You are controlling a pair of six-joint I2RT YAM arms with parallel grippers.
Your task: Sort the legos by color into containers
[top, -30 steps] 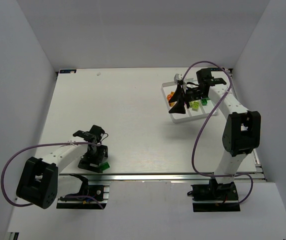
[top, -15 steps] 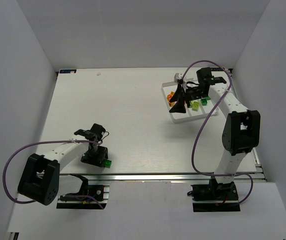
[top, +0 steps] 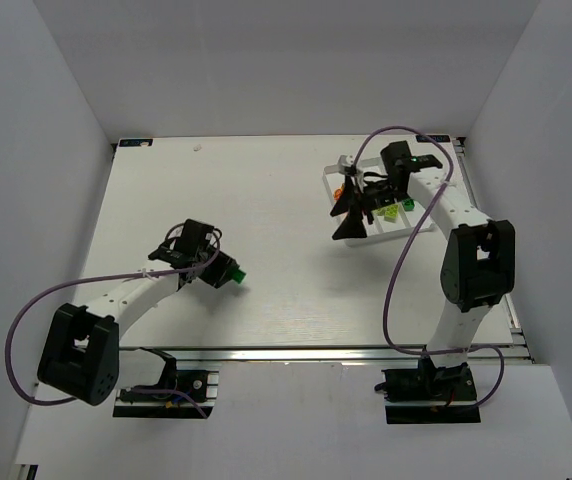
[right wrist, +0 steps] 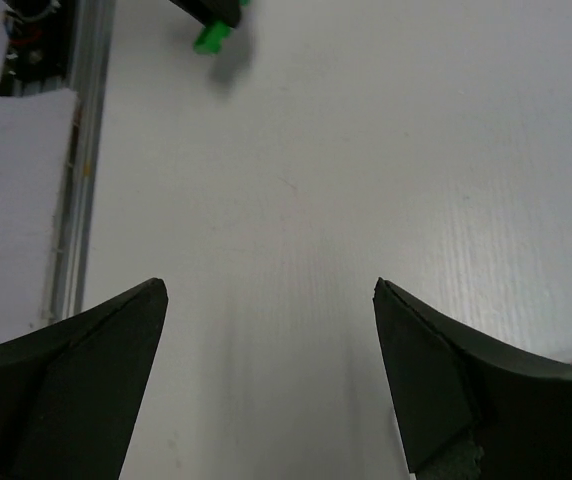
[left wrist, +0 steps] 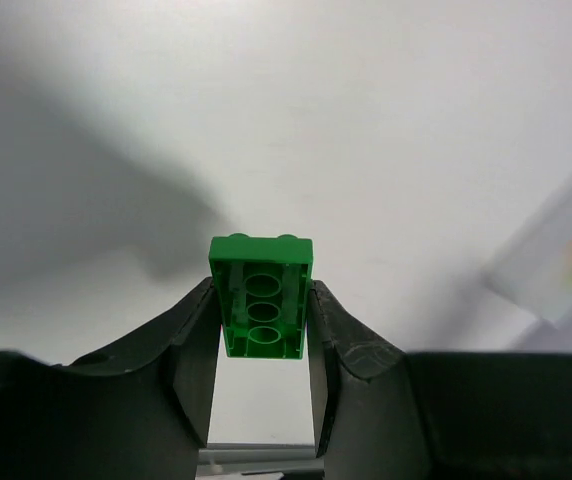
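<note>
My left gripper (top: 230,272) is shut on a dark green lego (top: 237,273), holding it above the table at left of centre. In the left wrist view the lego (left wrist: 261,296) is pinched between both fingers of the left gripper (left wrist: 261,292), its hollow underside facing the camera. My right gripper (top: 347,217) stands open over the left edge of the white tray (top: 413,231). Nothing lies between the jaws of the right gripper (right wrist: 269,288). Orange (top: 338,192), yellow-green (top: 391,212) and dark green (top: 406,203) legos lie in the containers, partly hidden by the right arm.
White walls close the table on three sides. A metal rail (top: 316,351) runs along the near edge, also seen as a rail (right wrist: 74,170) in the right wrist view. The tray (left wrist: 566,270) appears blurred at the right of the left wrist view.
My left gripper closed on the dark green lego near the front edge, then lifted it and carried it toward the table's middle. My right gripper opened wider and shifted slightly left.
</note>
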